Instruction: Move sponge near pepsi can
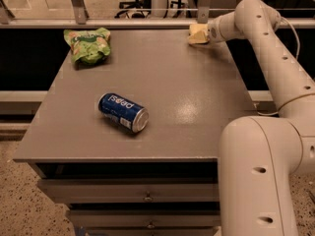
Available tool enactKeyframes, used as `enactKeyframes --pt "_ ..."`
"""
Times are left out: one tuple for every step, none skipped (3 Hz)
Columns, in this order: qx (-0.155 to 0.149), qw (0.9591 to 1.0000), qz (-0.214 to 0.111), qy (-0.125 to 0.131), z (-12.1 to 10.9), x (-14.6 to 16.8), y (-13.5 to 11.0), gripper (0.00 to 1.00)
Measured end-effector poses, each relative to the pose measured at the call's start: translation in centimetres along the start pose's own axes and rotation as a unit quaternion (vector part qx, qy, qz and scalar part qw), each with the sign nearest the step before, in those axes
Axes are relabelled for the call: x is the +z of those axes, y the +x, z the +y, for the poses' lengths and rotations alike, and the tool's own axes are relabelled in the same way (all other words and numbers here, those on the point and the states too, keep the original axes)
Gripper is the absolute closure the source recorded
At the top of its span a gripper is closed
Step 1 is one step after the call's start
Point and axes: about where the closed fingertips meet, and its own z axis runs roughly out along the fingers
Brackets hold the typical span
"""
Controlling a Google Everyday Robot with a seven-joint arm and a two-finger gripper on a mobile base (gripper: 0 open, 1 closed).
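The pepsi can (123, 112) is blue with white lettering and lies on its side near the middle of the grey table (162, 82), silver top facing front right. The pale yellow sponge (196, 34) sits at the table's back right edge. My gripper (205, 33) is right at the sponge, reaching in from the right, and its tip is hidden against the sponge. The can is far from the sponge, toward the front left.
A green snack bag (87, 44) lies at the back left corner. A railing (147, 22) runs behind the table. My white arm's base (261, 181) stands at the front right, beside the drawers (133, 195) under the table.
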Motion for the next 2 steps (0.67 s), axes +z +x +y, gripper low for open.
enactKeyframes --pt "0.006 0.9999 0.006 -0.006 0.16 -0.12 0.17 0.71" --pt "0.004 0.9999 0.006 -0.011 0.35 -0.74 -0.10 0.95"
